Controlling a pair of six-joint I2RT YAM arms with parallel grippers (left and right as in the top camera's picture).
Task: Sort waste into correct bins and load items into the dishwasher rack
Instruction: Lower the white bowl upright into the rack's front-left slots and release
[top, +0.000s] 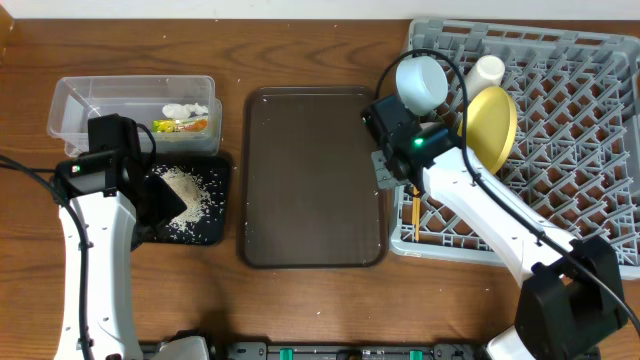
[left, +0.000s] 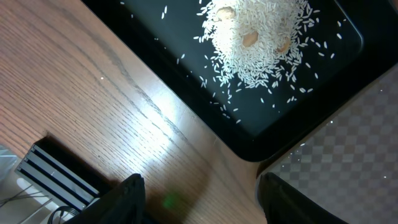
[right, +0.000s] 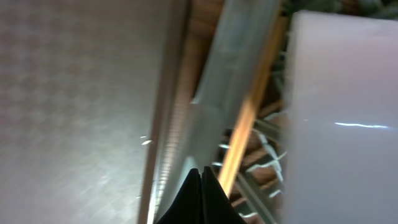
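The grey dishwasher rack (top: 570, 170) at the right holds an upright yellow plate (top: 490, 125), a light blue bowl (top: 422, 82), a small pale cup (top: 488, 70) and wooden chopsticks (top: 413, 212). My right gripper (top: 387, 177) hovers at the rack's left wall, shut on nothing (right: 200, 196); a chopstick (right: 245, 124) lies just right of it. The clear tub (top: 75, 105) contains the snack wrapper (top: 182, 125) and white scraps (top: 187, 108). Rice crumbs (left: 258, 43) are piled in the black tray (left: 292, 118). My left gripper (left: 202, 202) is open over bare wood beside that tray.
The large brown serving tray (top: 315, 180) lies between the black tray and the rack; its corner (left: 348, 162) shows by my left fingers (left: 286, 202). The rack wall (right: 230, 74) and the bowl's pale side (right: 342, 124) crowd the right gripper.
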